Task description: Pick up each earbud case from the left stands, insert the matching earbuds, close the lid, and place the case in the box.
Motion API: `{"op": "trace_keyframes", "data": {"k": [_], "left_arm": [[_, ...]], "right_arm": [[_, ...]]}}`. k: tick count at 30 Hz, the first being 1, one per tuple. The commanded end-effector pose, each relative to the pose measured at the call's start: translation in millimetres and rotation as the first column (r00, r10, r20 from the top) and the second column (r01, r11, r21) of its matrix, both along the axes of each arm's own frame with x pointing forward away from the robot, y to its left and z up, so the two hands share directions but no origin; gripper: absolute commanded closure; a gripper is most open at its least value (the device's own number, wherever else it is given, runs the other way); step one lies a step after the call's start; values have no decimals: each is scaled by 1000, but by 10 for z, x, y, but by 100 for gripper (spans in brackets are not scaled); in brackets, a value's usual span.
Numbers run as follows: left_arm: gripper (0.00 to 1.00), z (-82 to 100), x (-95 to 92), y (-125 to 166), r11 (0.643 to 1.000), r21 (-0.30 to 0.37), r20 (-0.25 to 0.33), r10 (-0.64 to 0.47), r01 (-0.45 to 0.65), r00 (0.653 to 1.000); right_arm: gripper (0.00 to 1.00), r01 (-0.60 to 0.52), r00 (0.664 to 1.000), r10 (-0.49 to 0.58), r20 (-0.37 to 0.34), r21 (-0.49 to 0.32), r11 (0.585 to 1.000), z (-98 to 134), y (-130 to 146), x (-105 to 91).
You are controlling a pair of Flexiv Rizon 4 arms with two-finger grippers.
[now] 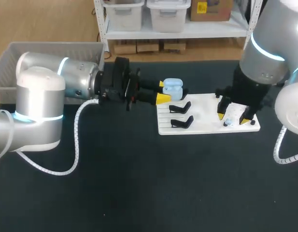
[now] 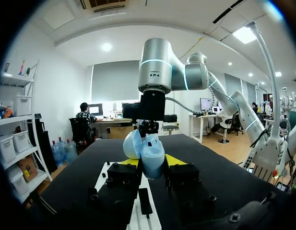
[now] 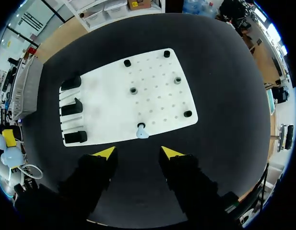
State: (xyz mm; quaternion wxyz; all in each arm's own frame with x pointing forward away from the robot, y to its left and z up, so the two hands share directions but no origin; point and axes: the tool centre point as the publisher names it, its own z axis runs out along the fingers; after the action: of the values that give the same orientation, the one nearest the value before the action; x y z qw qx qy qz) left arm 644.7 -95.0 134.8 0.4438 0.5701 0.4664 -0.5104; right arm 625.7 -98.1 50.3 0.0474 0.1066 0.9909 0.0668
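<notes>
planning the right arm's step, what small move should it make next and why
Probably lower the right tool onto the pale blue earbud standing on the white board, then close. Its fingers are open with the earbud just ahead of them, and the left tool holds the earbud case with its lid open, ready to receive it.

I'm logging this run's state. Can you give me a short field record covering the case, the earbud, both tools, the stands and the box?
case: light blue earbud case, lid open, clear of the stands
left tool: shut on the earbud case
right tool: open, above the white board
earbud: one pale blue earbud on the white board, just ahead of the right tool's tips
stands: three black stands, all empty
box: grey box at the table's far left
</notes>
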Motion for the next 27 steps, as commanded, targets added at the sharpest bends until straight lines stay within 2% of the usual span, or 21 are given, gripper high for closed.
{"op": "trace_keyframes", "data": {"k": [1,12,20,27], "left_arm": [[100,-9,-14,1,1000,-3,3,5,-5,1000],[100,-9,-14,1,1000,-3,3,5,-5,1000],[100,-9,-14,1,1000,-3,3,5,-5,1000],[100,-9,-14,1,1000,-3,3,5,-5,1000]], "right_arm": [[51,4,1000,-4,-5,-1,1000,-131,-31,73],[56,14,1000,-14,-9,13,1000,-246,-63,62],[65,9,1000,-10,18,19,1000,-280,-26,123],[67,22,1000,-22,21,10,1000,-303,-76,175]]}}
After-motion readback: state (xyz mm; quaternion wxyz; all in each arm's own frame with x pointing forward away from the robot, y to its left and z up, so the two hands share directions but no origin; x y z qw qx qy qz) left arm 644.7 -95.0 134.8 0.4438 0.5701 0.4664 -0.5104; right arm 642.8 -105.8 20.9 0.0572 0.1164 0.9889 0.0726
